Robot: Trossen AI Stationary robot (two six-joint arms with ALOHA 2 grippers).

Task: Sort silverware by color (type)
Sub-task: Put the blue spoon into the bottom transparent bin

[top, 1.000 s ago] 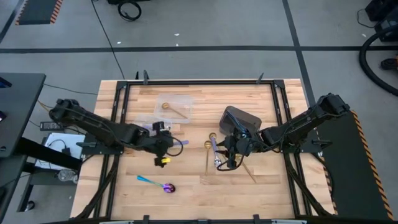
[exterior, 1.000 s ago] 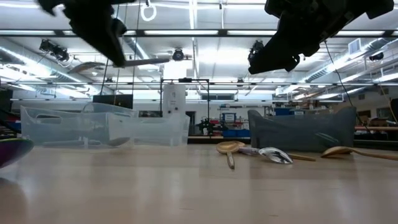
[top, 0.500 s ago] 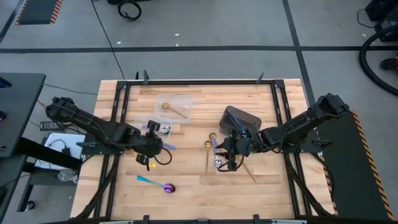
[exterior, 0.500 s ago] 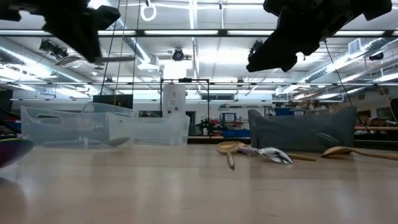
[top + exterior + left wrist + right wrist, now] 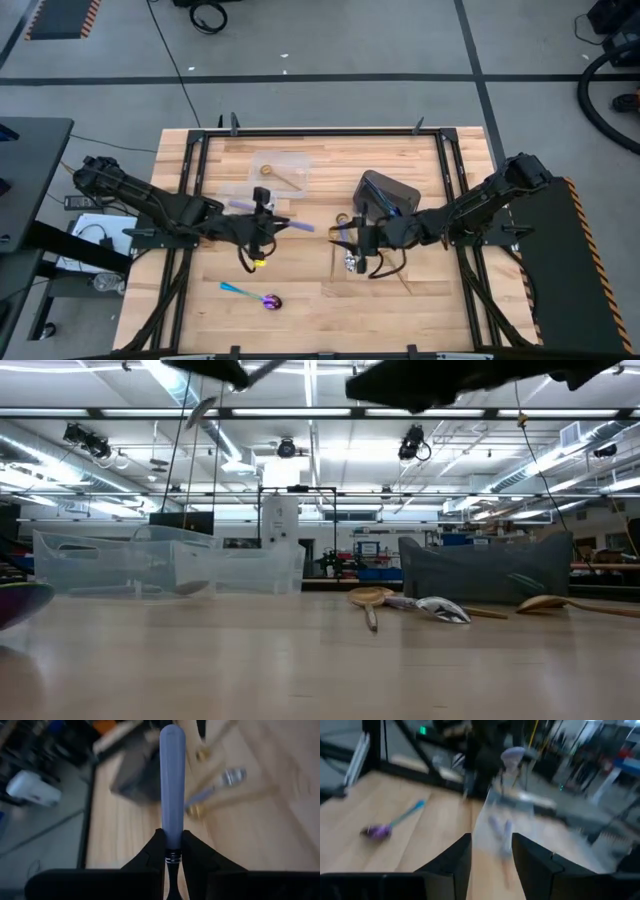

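Left gripper is up over the middle of the wooden table, jaws pinched on a slim lavender-handled metal spoon. The handle juts straight out between the two dark fingers, pointing toward the right arm. It looks light, rigid and slick, so a narrow handle like this could swivel in the pinch; a hold nearer mid-handle would probably steady it.

Right gripper hovers above the loose cluster of gold and silver spoons beside the dark grey bin, jaws spread and empty. An iridescent purple spoon with a teal handle lies alone on the near boards, well apart from both grippers.
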